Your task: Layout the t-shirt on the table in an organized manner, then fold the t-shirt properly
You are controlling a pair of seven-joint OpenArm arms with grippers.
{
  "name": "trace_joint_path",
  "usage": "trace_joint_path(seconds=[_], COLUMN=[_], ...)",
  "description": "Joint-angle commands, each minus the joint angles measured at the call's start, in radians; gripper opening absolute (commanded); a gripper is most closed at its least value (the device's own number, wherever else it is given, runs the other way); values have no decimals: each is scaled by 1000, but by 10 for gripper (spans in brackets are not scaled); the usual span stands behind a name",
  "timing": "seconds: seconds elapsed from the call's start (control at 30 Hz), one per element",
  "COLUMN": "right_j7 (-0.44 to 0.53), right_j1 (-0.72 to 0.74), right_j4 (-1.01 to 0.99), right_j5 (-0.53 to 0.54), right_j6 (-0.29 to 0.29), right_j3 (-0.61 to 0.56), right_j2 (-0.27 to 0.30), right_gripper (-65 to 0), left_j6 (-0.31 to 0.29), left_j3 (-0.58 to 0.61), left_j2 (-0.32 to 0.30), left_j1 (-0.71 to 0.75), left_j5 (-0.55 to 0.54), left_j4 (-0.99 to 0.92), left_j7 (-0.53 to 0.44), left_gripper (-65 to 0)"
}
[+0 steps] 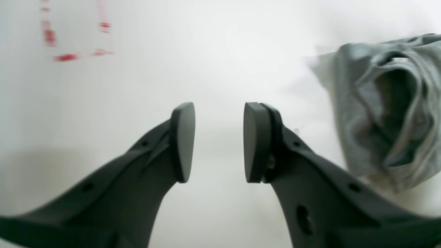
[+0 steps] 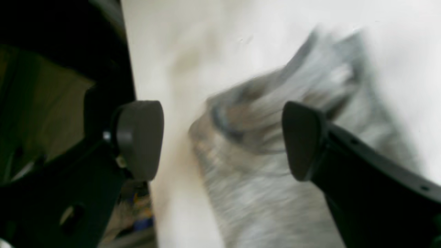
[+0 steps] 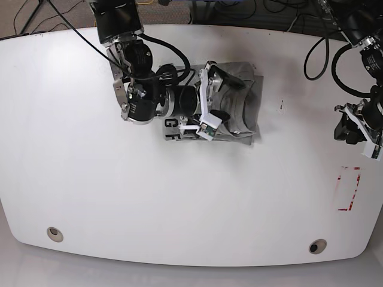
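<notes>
White table (image 3: 119, 197) carried the t-shirt (image 3: 242, 113), roughly folded nr the far edge, mid-width. Right gripper (image 2: 222, 141) hung over it, jaws spread wide, nothing in them; its arm hid part of the lettering. Left gripper (image 1: 218, 143) sat by the right edge, jaws apart & empty, nr red-marked rectangle (image 3: 348, 189). Two grommet holes (image 3: 54, 234) along the near edge; cables (image 3: 239, 9) past the far edge.

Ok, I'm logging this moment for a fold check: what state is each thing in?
t-shirt: folded into a rough rectangle on the table, one end rumpled, lettering partly showing.
right gripper: open, over the t-shirt, nothing held.
left gripper: open, empty, off to the side of the t-shirt.
table: bears only the t-shirt; red-marked rectangle uncovered.
</notes>
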Motion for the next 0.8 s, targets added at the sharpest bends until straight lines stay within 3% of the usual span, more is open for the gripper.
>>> trace_joint_path(seconds=[0.0,0.23,0.77], right_j7=[50,119,257], right_j1=[41,96,133], right_j4=[-2,-105,-236], right_j5=[18,-63,-378], right_j6=[1,1,1], right_j3=[22,31,26], right_j2=[-1,-24,-195], right_gripper=[-149,-149,-147], left_j6=[-1,-1,-1], left_j3=[-4,-4,2], left_j2=[-21,-21,-21], left_j1=[12,50,134], left_j5=[-20,-18,-18], left_j4=[15,15,15], left_j7=[-17,-17,-77], left_gripper=[-428,-428,-429])
